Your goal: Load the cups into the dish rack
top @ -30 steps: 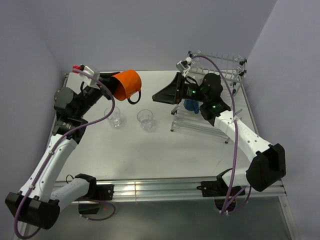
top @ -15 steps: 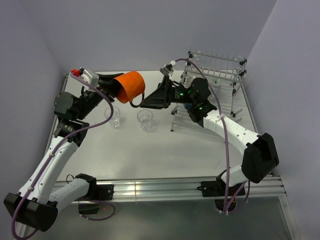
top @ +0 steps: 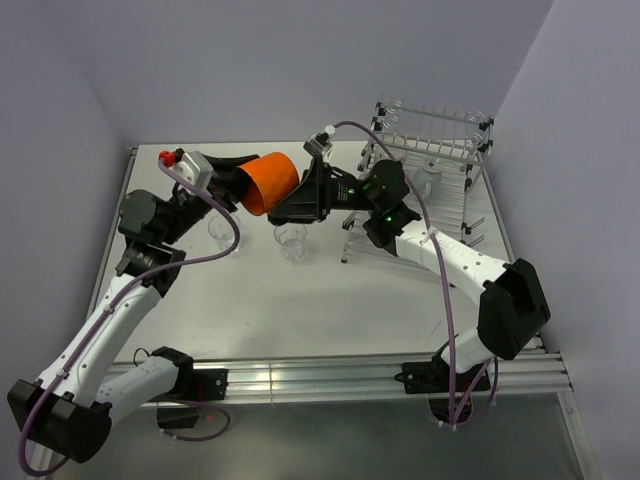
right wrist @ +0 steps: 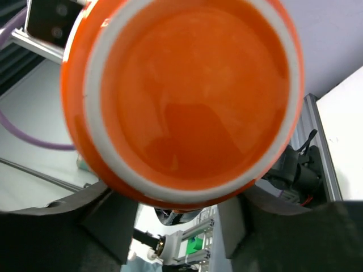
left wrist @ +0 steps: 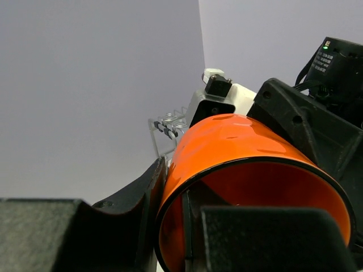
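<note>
Orange mug (top: 268, 182): held in the air at upper centre, tipped on its side, mouth to the left arm, base to the right arm.
Left jaws: clamped on the mug's rim, one finger inside, one outside.
Right jaws: one at each side of the mug's base; cannot tell whether they grip.
Tumbler (top: 291, 240): upright on the worktop (top: 300, 300), below the mug.
Second tumbler (top: 220, 232): further left, partly behind the left arm.
Dish rack (top: 430, 150): upper right.

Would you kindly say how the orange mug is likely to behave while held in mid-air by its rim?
The orange mug looks glossy, so it is probably slippery where the left gripper pinches only its rim. It appears rigid, likely ceramic: it should not flex but might break if dropped. Held tilted, it may pivot.
</note>
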### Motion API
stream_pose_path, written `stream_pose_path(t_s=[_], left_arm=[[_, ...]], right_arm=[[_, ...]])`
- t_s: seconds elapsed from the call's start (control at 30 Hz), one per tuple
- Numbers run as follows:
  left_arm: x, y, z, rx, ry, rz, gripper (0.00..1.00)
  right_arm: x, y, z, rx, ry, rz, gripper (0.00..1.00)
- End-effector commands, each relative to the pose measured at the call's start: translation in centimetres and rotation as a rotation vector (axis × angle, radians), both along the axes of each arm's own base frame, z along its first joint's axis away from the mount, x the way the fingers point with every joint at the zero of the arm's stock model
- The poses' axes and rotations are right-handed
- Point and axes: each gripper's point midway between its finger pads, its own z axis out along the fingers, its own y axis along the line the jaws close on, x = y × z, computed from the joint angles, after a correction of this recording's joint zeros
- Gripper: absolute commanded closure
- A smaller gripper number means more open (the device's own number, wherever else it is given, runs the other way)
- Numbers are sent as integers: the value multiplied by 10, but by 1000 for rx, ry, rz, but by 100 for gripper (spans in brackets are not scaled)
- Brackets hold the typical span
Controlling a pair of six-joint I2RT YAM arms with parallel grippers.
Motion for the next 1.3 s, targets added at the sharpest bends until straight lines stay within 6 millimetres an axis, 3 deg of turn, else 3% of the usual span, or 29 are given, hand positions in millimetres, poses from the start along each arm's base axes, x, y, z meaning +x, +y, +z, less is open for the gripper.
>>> stream_pose_path(t_s=[0.0,0.1,0.23,0.4,0.5,0.63,0.67,0.73,0.87,1.27], left_arm=[[-24,6,44,-42,-200,-2,100],[-24,5,43,-41,-202,-2,100],[-25,4,40,-40,-205,-6,100],[-27,3,38,-35,-206,-17,100],[-30,2,36,-25,-202,-30,99],[-28,2,31,-22,-185,-25,83],[-28,2,31,-22,-185,-24,69],[-26,3,29,-22,-175,-17,62],[-25,5,27,-25,-165,-4,39],[-24,13,11,32,-147,53,22]], right_arm=[[-4,-1,24,70,-52,8,42],[-5,-1,24,73,-52,13,48],[-5,-1,22,70,-46,12,73],[-3,-2,15,54,-27,6,87],[-2,-4,15,59,-34,-5,100],[-2,-7,17,63,-57,-12,100],[-1,-8,16,61,-58,-18,100],[2,-11,17,63,-66,-31,100],[9,-18,17,59,-77,-60,100],[34,-50,15,8,-143,-183,100]])
